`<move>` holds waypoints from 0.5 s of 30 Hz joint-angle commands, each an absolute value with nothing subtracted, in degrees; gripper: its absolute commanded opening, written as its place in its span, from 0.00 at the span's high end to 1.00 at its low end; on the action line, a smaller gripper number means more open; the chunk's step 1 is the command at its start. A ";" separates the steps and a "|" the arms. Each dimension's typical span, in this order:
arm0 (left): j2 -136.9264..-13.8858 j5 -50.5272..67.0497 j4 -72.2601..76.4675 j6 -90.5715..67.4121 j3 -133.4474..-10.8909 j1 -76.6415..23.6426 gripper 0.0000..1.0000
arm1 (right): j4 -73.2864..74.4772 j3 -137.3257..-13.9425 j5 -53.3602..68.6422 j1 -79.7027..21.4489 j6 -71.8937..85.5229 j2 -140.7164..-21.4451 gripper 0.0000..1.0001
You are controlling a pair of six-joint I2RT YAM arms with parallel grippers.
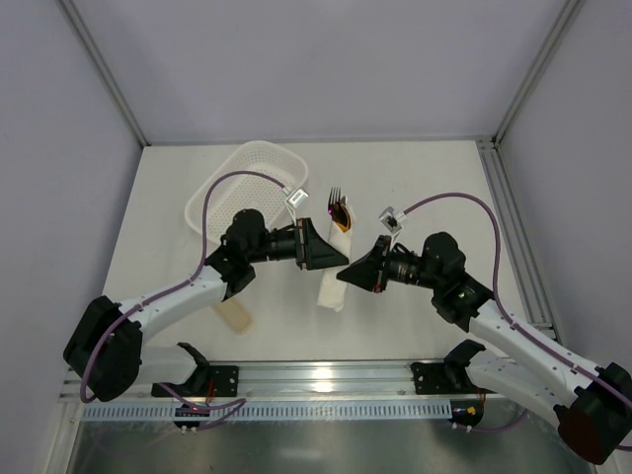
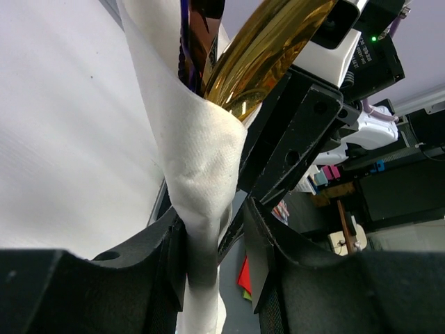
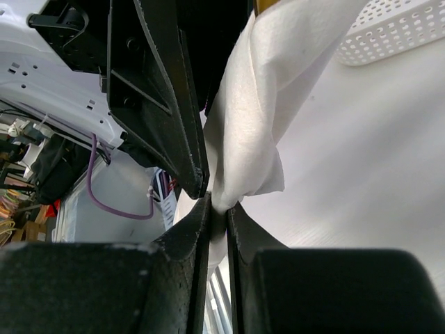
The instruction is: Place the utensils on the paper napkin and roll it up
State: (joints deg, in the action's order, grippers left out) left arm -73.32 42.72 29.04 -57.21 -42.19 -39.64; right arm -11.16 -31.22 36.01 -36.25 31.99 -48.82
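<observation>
The paper napkin (image 1: pixel 333 287) is rolled round the utensils and held off the table between both arms. A dark fork (image 1: pixel 336 197) and a gold spoon (image 1: pixel 343 221) stick out of its far end. In the left wrist view the gold spoon (image 2: pixel 268 59) and fork (image 2: pixel 197 31) sit inside the napkin (image 2: pixel 201 153). My left gripper (image 2: pixel 215 219) stands open around the roll, which rests against one finger (image 2: pixel 163 250) with a gap to the other. My right gripper (image 3: pixel 217 209) is shut on the napkin (image 3: pixel 257 118), pinching its lower part.
A white perforated basket (image 1: pixel 223 190) stands at the back left, also seen in the right wrist view as the basket (image 3: pixel 396 28). A flat beige slab (image 1: pixel 235 314) lies under the left arm. The two grippers almost touch each other.
</observation>
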 commanded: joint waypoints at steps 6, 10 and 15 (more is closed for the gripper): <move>-70.93 44.56 32.88 -56.96 -45.26 -39.99 0.53 | -20.91 -29.45 37.35 -36.91 34.01 -45.53 0.96; -71.10 44.47 30.68 -55.72 -45.79 -39.99 0.47 | -21.80 -29.09 36.92 -36.83 33.92 -44.65 0.96; -72.24 44.82 27.17 -53.97 -47.10 -40.52 0.44 | -23.02 -29.27 36.74 -36.83 34.36 -44.47 0.96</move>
State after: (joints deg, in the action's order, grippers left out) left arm -72.60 44.12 28.36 -56.16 -44.23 -40.10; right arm -15.84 -28.69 36.10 -36.27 33.71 -45.95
